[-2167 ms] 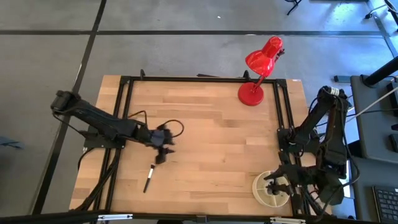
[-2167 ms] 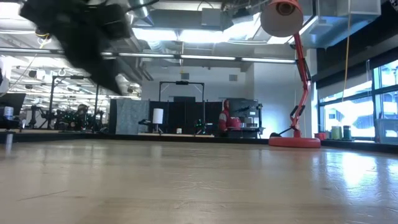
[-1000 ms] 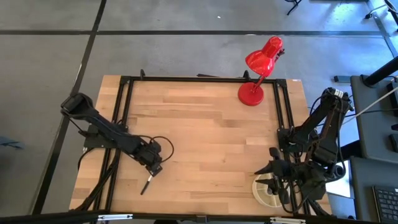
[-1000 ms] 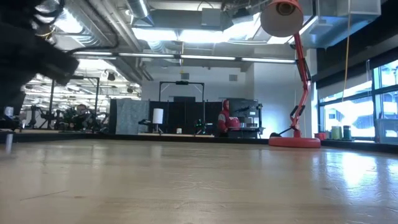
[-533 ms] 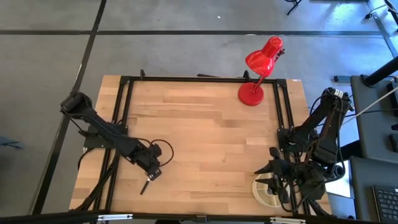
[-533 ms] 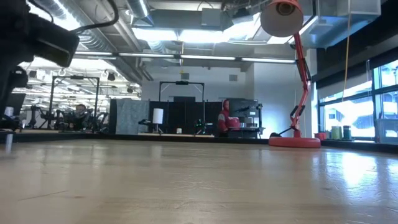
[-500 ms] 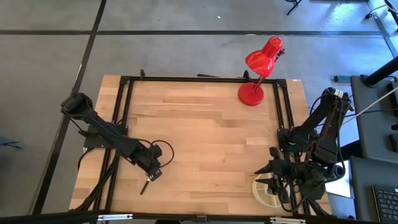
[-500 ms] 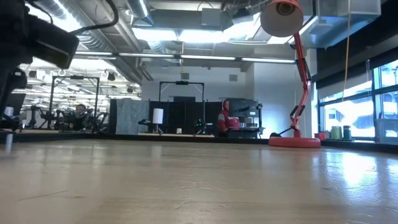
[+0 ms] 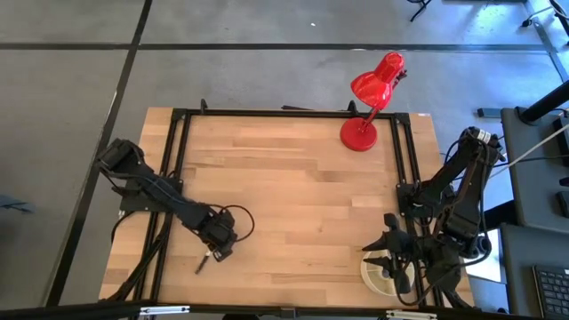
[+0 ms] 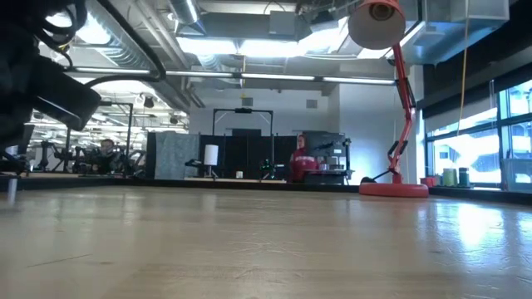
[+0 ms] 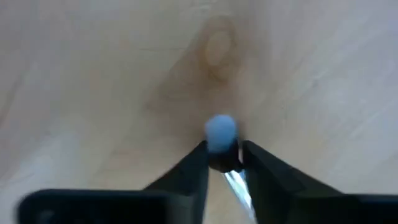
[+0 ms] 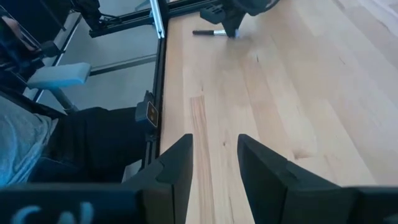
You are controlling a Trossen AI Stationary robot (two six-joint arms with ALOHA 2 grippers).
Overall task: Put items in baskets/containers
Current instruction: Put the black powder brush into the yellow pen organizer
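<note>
One makeup brush lies flat on the wood near the table's near-left corner; its dark handle also shows in the right wrist view. My left gripper stands over the brush's far end, pointing down, closing on it. The left wrist view shows the brush's pale tip just beyond the fingertips of my left gripper. My right gripper hangs open over the round cream dish at the near-right corner, its fingers apart. No other brushes show. My left gripper is closing on the brush at its dark ferrule, just behind the pale tip, one finger on each side. The fingers come from above, pointing down, and lie across the brush. The brush's handle rests on the table.
A red desk lamp stands with its round base at the far-right of the table, also seen in the low view. Black frame rails run along the table's edges. Bare wood lies between the two arms.
My left gripper has moved toward the table's near edge and down onto the far end of the brush. The left arm's base link has swung with it. The brush stays lying on the table.
</note>
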